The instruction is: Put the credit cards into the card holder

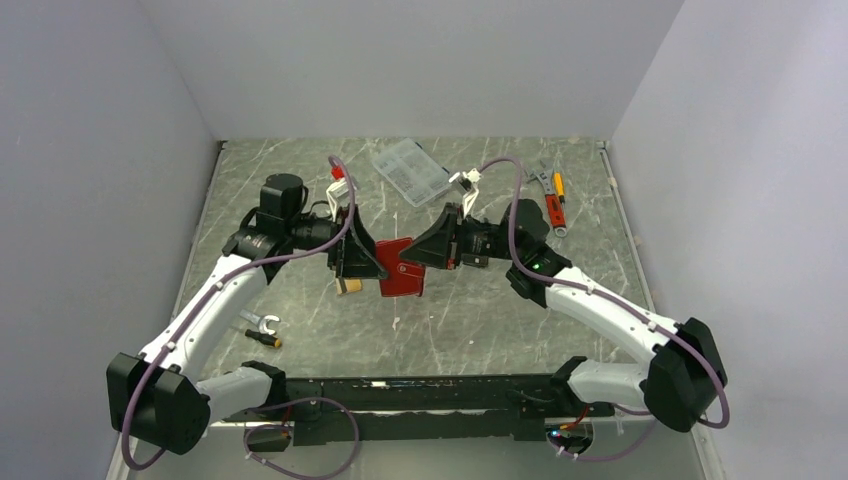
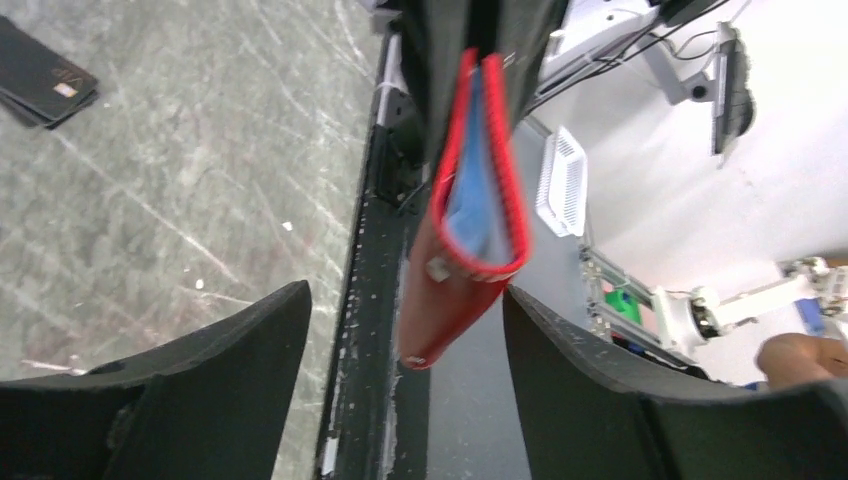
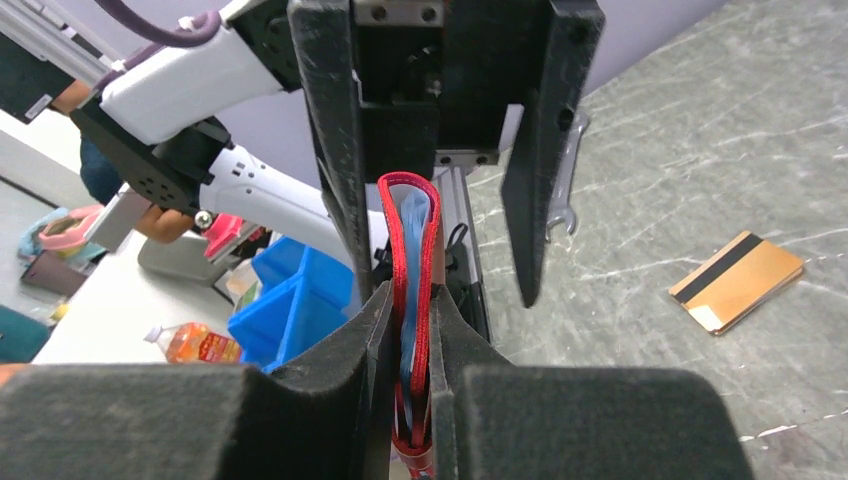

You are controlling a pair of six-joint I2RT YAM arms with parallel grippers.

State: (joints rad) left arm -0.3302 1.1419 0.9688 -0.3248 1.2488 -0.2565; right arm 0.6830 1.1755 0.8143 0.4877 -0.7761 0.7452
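The red card holder (image 1: pixel 403 270) hangs above the middle of the table, edge-on, its light blue inside (image 2: pixel 475 205) showing. My right gripper (image 3: pixel 412 320) is shut on its near edge. My left gripper (image 2: pixel 405 305) is open, a finger on either side of the holder's far end; its right fingertip (image 2: pixel 520 310) sits close to the red edge. From the right wrist view those left fingers (image 3: pixel 335 150) stand well apart. An orange-gold credit card with a black stripe (image 3: pixel 735 280) lies on the table beside the left gripper (image 1: pixel 372 265). Dark credit cards (image 2: pixel 42 75) lie stacked farther off.
A clear plastic box (image 1: pixel 410 172) lies at the back centre. A wrench and an orange-handled tool (image 1: pixel 553 200) lie at the back right. A small black tool (image 1: pixel 262 332) lies near the left arm. The arms' black base rail (image 1: pixel 420 405) runs along the near edge.
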